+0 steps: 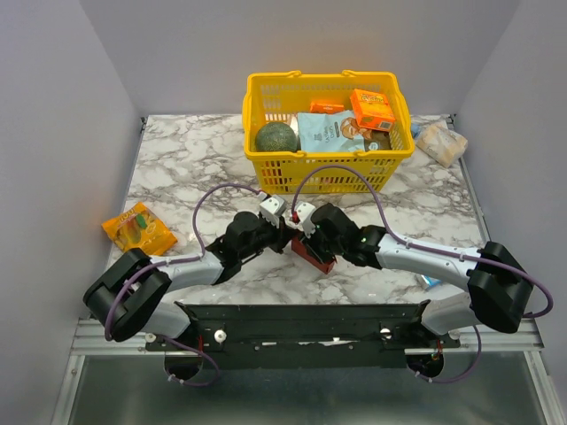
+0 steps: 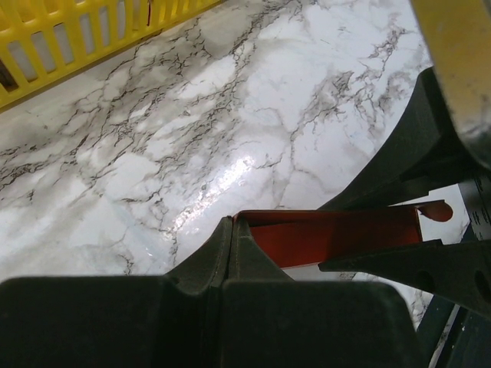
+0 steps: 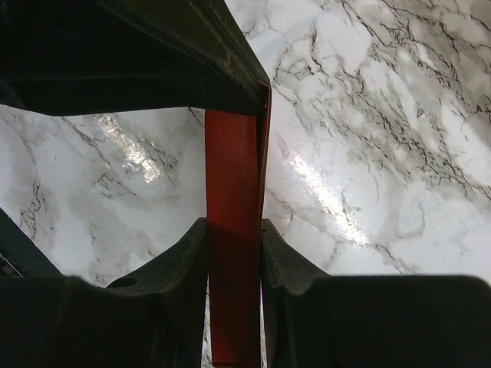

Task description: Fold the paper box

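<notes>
The right tool point(image 3: 234, 228) grasps the bright red thin-cardboard paper box point(image 3: 234, 169) across one panel; the left tool point(image 2: 230, 230) pinches its end, apparently bracing the fold.

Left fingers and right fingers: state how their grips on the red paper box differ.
The left fingers are pressed together, pinching a thin edge of the paper box; the right fingers stand apart with a wider red panel between them. The left fingers reach in from the left, the right fingers from the right. Both pairs are dark and hold the same box.
</notes>
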### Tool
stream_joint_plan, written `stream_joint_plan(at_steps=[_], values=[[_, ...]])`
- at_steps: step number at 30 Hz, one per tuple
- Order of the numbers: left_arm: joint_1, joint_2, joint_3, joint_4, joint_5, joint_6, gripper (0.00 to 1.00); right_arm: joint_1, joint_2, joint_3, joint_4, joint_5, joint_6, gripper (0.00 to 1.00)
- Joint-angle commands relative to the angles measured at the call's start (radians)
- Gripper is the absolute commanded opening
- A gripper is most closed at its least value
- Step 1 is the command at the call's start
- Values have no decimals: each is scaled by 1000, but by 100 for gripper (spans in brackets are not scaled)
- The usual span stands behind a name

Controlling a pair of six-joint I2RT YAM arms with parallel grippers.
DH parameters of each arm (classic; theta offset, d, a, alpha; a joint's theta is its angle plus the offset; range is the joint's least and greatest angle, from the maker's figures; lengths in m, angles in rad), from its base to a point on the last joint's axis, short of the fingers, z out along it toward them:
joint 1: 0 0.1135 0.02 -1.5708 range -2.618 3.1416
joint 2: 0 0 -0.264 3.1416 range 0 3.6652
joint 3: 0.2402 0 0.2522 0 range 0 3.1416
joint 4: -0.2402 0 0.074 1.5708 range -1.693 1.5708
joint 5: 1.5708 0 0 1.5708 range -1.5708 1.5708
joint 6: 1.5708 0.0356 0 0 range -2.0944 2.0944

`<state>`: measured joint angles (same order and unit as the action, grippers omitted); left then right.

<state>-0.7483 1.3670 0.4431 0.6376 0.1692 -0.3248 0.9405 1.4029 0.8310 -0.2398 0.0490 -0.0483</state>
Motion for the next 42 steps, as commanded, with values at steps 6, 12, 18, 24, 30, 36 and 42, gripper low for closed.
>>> stream_joint_plan(at_steps=[6, 12, 18, 24, 30, 36, 42], values=[[-16, 55, -67, -38, -8, -33, 0, 9, 24, 23, -30, 12, -1, 27], [-22, 37, -43, -107, -10, 15, 0, 7, 18, 36, -42, 48, 14, 45], [-25, 40, -14, -162, -5, 50, 0, 7, 33, 43, -42, 66, 10, 50], [-29, 52, -11, -168, 6, 59, 0, 7, 38, 45, -39, 63, 11, 52], [-37, 58, -21, -165, 12, 44, 0, 7, 47, 40, -39, 77, 16, 31], [-36, 23, -3, -193, 19, 38, 8, 9, 50, 39, -39, 65, -1, 23], [-34, -49, 62, -315, 4, 81, 53, 7, 24, 34, -41, 17, -18, 22]])
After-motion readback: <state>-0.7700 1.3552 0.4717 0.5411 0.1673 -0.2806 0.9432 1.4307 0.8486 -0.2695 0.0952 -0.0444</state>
